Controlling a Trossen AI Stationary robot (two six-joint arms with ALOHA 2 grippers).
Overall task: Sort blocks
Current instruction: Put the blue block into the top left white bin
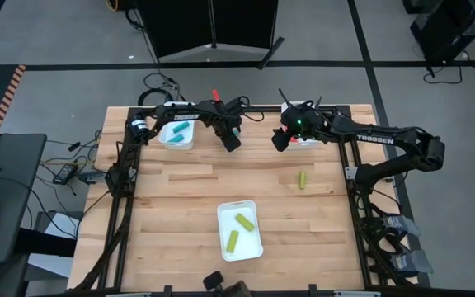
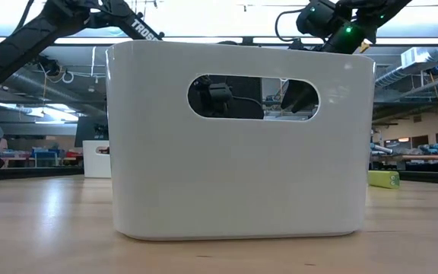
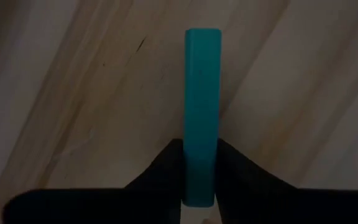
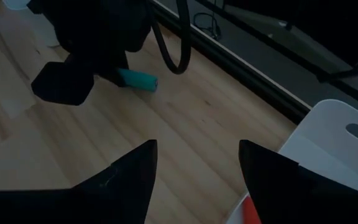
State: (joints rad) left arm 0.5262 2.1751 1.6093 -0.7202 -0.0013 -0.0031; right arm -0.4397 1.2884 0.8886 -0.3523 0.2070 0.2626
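Observation:
My left gripper [image 1: 232, 140] is over the far middle of the table, shut on a teal-blue block [image 3: 202, 93], which also shows in the right wrist view [image 4: 138, 80]. Left of it, a white tray [image 1: 177, 135] holds more teal blocks. My right gripper [image 4: 197, 149] is open and touches nothing. It hovers at the far right tray [image 4: 334, 143], where a red block [image 4: 250, 211] lies. The near tray [image 1: 240, 231] holds two yellow-green blocks. One yellow-green block [image 1: 301, 180] lies flat on the bare wood. My left gripper pinches the teal block between its two fingers [image 3: 235, 171], which sit on one end part [image 3: 201, 180] of the stick, on its two long sides. The fingers point down, across the block. Most of its length sticks out past the fingertips, and it is still down at the wood.
The near tray's wall [image 2: 242, 137] fills the low view, with the loose yellow-green block [image 2: 384, 179] to its right. Bare wood lies between the three trays. Cables and arm bases run along the table's left and right sides.

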